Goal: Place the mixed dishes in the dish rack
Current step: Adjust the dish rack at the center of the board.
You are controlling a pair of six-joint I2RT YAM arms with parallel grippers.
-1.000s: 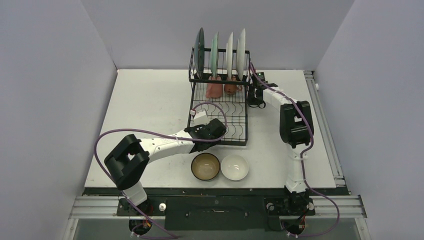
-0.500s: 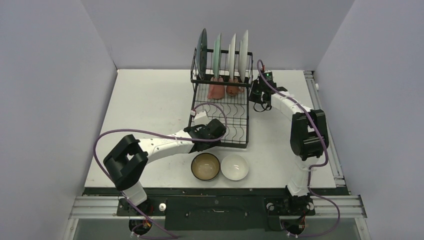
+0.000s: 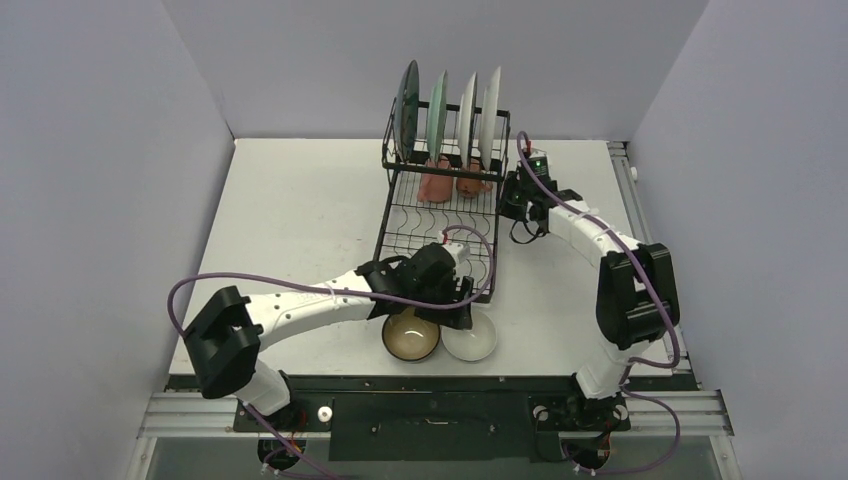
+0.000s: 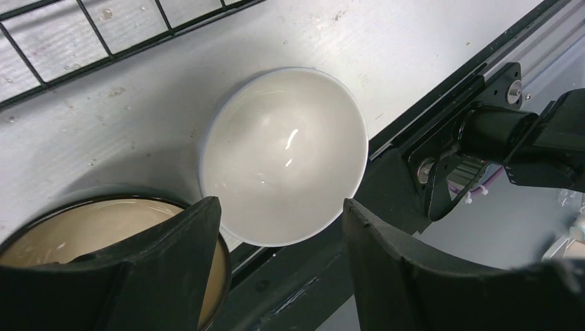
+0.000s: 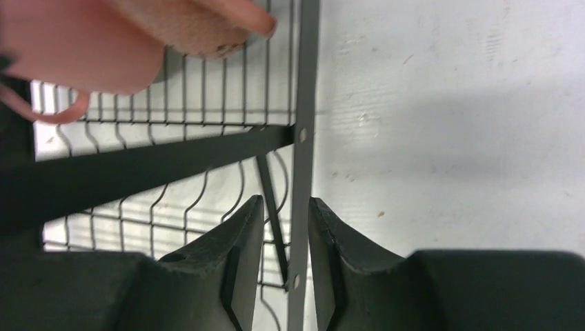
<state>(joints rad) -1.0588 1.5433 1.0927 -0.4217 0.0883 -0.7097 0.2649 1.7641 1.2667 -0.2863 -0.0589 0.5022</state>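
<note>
The dish rack (image 3: 385,225) holds four plates (image 3: 440,100), two mugs (image 3: 450,185).

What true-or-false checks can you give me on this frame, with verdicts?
1. Four round plates stand upright in the black wire dish rack. True.
2. The small white bowl lies in the rack. False: it sits on the white table, beside the brown bowl.
3. The left fingers are spread open over the white bowl. True.
4. The right fingers hold a plate. False: they stand slightly apart at the rack's side bar.
</note>
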